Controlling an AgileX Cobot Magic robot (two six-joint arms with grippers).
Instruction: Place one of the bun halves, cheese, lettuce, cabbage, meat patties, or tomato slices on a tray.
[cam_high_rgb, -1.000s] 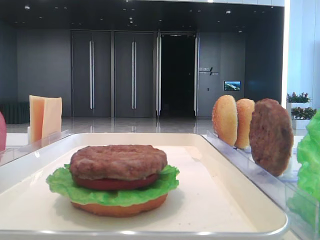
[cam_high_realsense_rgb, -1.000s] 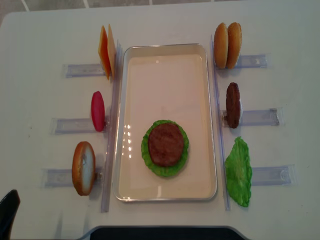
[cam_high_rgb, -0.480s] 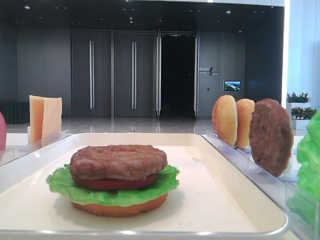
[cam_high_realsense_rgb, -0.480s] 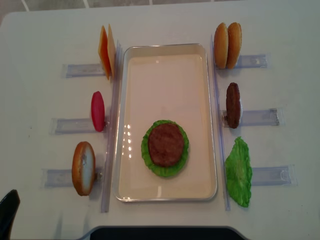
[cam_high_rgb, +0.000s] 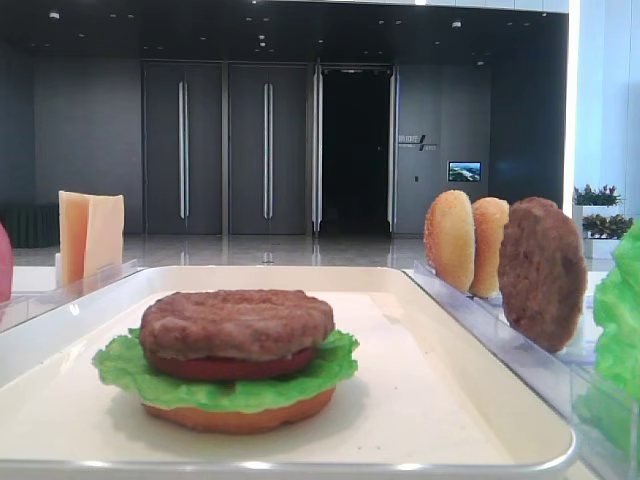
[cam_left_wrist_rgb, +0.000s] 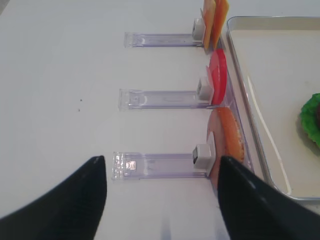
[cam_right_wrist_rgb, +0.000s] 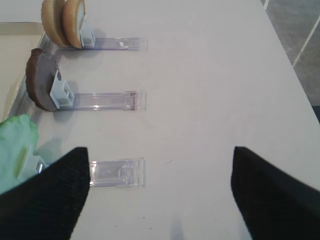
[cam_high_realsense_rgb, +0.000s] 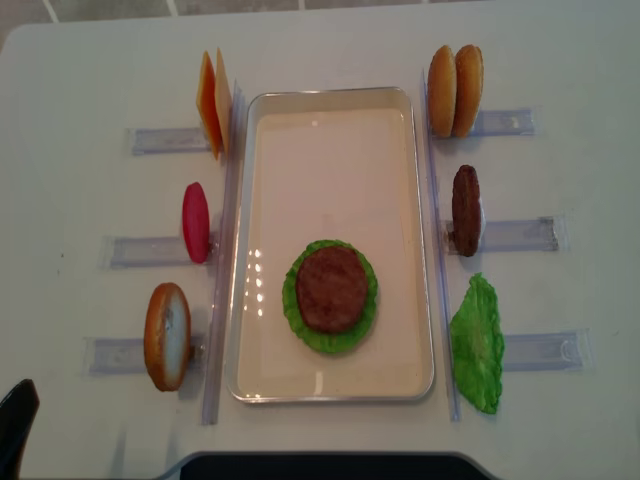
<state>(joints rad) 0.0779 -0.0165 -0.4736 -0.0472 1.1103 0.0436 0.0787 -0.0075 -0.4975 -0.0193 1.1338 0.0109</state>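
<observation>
On the white desk (cam_high_realsense_rgb: 60, 80), the left tool (cam_left_wrist_rgb: 161, 200) hangs low over the near left corner with its two dark fingers (cam_left_wrist_rgb: 65, 195) spread wide and nothing between them; in the overhead view only a dark tip shows at the bottom left edge. Just ahead of it a bun half (cam_high_realsense_rgb: 167, 336) stands on edge in the nearest clear rack (cam_high_realsense_rgb: 118, 355). Behind that bun a red tomato slice (cam_high_realsense_rgb: 196, 222) stands upright in the middle rack, and at the far left the cheese slices (cam_high_realsense_rgb: 212, 103), orange and pale yellow, stand side by side.

The cream tray (cam_high_realsense_rgb: 330, 102) lies in the middle of the desk. In its near half sits a stack: a bun half at the bottom, green lettuce (cam_high_realsense_rgb: 296, 322), a tomato slice, and a brown meat patty (cam_high_realsense_rgb: 330, 289) on top.

Right of the tray, two bun halves (cam_high_realsense_rgb: 455, 90) stand together at the far end, a second patty (cam_high_realsense_rgb: 465, 210) stands on edge in the middle rack, and a lettuce leaf (cam_high_realsense_rgb: 477, 344) rests nearest. The right tool (cam_right_wrist_rgb: 160, 195) hovers over bare desk beside that leaf, released, its fingers (cam_right_wrist_rgb: 270, 200) far apart and gripping nothing.
</observation>
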